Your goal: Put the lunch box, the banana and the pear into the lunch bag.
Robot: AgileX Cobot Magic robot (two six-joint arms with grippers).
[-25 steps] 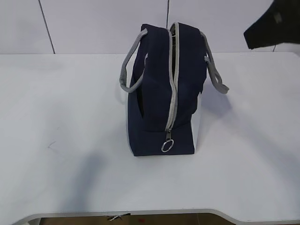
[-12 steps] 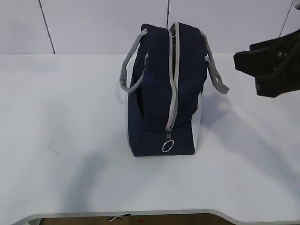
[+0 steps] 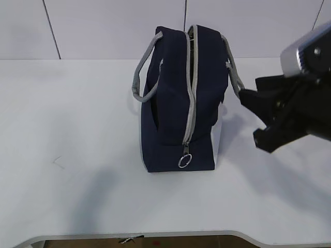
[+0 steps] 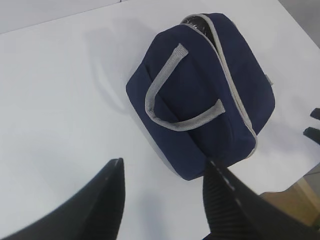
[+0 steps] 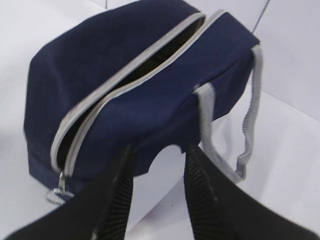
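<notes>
1. Right gripper (image 3: 248, 119) had swung in from the upper right to just beside the bag (image 3: 178, 98); jaws spread, empty.
2. Left gripper (image 4: 162, 195) spread, empty, above the table (image 3: 77, 129).
3. Bag upright, zipper partly open.
4. Box, banana, pear unseen; possibly packed already.

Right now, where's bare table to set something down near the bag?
Widest bare patch: left of the lunch bag, out to the table's left edge. Also bare: the front strip between the bag's ring pull and the near edge. Crowded: right of the bag, where the right pincer hovers beside the grey handle.
</notes>
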